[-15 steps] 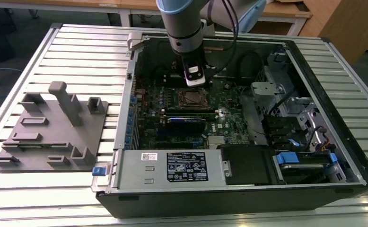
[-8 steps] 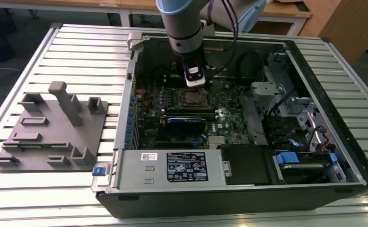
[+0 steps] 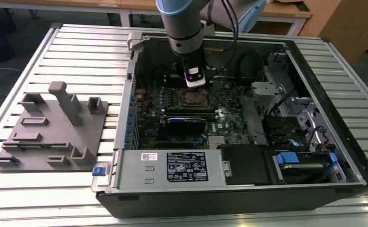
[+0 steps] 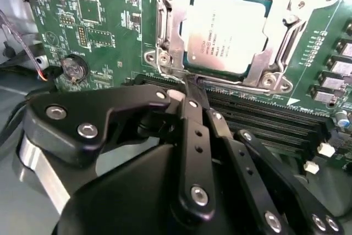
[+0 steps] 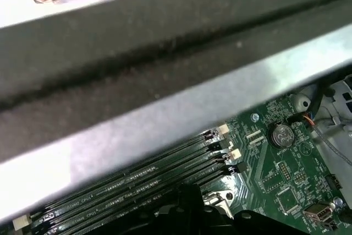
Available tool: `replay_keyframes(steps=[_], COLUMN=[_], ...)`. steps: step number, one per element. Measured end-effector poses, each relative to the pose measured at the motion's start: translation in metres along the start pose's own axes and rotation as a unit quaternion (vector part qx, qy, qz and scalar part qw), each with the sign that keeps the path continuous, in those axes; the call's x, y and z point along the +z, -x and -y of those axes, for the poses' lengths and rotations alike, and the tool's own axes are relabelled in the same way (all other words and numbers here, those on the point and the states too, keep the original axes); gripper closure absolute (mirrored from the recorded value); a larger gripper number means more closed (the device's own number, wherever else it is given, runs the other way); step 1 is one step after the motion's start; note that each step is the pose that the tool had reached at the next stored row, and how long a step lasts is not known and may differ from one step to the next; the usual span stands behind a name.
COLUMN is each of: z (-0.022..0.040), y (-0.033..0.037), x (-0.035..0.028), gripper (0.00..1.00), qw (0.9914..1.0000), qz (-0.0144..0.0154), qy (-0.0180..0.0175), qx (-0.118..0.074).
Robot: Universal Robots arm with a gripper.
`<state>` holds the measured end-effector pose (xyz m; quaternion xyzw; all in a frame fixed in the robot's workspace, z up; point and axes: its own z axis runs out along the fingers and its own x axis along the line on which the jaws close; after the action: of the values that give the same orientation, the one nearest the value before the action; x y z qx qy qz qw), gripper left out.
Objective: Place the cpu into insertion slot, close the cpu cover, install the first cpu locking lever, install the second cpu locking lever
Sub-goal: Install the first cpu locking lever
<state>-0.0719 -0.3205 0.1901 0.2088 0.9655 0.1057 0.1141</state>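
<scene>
The cpu (image 4: 225,31), a flat square chip with a dull grey metal top, lies in the insertion slot (image 3: 190,98) on the green board. The cpu cover (image 4: 169,26), a thin silvery frame, lies flat over the chip's edges. My gripper (image 4: 187,85) is shut, and its black fingertips meet at the socket's edge. They are beside a thin wire locking lever (image 4: 171,75) and grip nothing that I can see. In the exterior view the gripper (image 3: 195,84) hangs inside the open computer case, just behind the socket.
Long black memory slots (image 4: 258,116) run right beside the socket, under the fingers. A coin battery (image 5: 281,134) sits further along the board. The case's metal wall (image 5: 165,114) is close to the wrist. A grey fixture plate (image 3: 51,132) lies on the table at the exterior view's left.
</scene>
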Motion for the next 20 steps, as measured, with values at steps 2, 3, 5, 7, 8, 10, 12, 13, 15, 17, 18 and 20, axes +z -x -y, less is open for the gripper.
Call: replay_keyframes(steps=[2, 3, 5, 7, 8, 10, 12, 13, 15, 17, 18, 20], z=[0.0001, 0.0003, 0.0005, 0.0004, 0.0002, -0.0002, -0.0009, -0.0013, -0.0019, -0.0026, -0.003, -0.004], y=[-0.0001, -0.0002, -0.0003, -0.0003, -0.0002, 0.0, 0.0006, 0.0009, 0.0015, 0.0021, 0.0024, 0.0031], x=[0.0012, 0.0016, 0.0018, 0.0018, 0.0019, 0.0018, 0.0012, 0.0005, -0.0019, -0.0041, -0.0057, -0.0096], gripper=[0.89, 0.89, 0.89, 0.89, 0.89, 0.89, 0.89, 0.89, 0.89, 0.89, 0.89, 0.89], qw=[1.0, 1.0, 1.0, 1.0, 1.0, 1.0, 1.0, 1.0, 1.0, 1.0, 1.0, 1.0], qz=[0.0003, 0.0002, 0.0001, 0.0001, 0.0001, 0.0001, 0.0, -0.0001, -0.0004, -0.0008, -0.0009, -0.0011], qy=[0.0004, 0.0004, 0.0001, -0.0001, -0.0001, 0.0, 0.0002, 0.0003, -0.0002, -0.0003, -0.0004, -0.0005], qx=[0.0, 0.0, 0.0, 0.0, 0.0, 0.0, 0.0, 0.0, 0.0, 0.0, 0.0, 0.0])
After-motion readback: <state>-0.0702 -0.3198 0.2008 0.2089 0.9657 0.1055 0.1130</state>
